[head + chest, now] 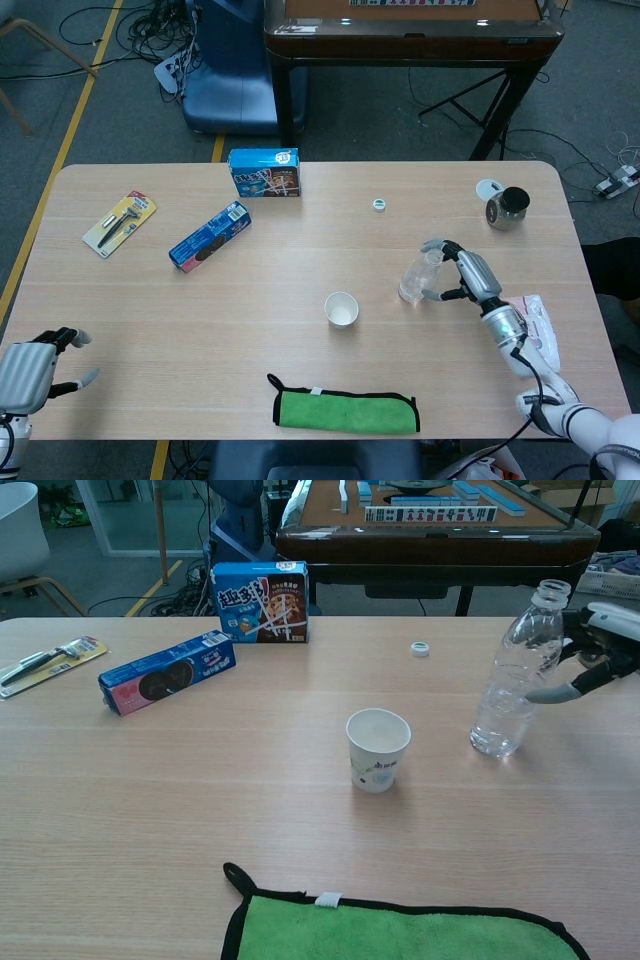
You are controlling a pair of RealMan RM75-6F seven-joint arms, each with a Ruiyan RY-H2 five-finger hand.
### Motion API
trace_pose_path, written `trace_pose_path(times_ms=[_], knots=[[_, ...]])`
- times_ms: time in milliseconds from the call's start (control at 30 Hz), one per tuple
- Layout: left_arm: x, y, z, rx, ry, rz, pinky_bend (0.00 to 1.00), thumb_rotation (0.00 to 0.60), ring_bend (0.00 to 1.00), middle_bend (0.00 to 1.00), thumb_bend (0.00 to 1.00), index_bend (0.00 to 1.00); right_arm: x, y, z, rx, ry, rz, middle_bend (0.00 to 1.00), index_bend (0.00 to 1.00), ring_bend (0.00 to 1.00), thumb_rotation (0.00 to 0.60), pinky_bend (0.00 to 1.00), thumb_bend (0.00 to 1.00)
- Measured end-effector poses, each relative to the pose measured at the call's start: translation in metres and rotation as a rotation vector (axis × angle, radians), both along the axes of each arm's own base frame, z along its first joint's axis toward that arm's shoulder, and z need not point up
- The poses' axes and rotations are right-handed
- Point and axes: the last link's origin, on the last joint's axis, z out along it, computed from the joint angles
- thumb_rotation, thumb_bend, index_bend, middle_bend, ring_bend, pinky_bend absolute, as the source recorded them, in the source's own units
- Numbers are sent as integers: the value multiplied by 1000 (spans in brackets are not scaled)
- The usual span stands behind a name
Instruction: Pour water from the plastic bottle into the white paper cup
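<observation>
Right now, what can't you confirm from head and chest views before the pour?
- Right hand grip on the clear plastic bottle: chest view crops the hand at the frame edge; head view is too small to show contact.
- Water level in the bottle: unreadable through the clear plastic.
- White paper cup contents: interior washed out.
- Left hand: cut off by the head view's edge, absent from chest view.

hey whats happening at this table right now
A two-armed robot is setting up to pour water. Its right hand is at the uncapped plastic bottle, fingers curving around it, though a firm grip is not clear yet. The bottle stands on the table, leaning slightly. The white paper cup waits upright to the bottle's left. The left hand hovers idle over the table's near corner.
</observation>
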Motion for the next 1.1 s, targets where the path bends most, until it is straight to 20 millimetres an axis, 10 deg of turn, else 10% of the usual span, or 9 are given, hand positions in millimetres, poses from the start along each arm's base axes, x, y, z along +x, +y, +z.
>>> trace_pose_path(times_ms=[1100], knots=[[-2, -1, 6, 10, -21, 21, 750, 600, 508, 505, 97, 464, 16, -13, -38, 96, -51, 11, 344, 296, 219, 600, 335, 1]])
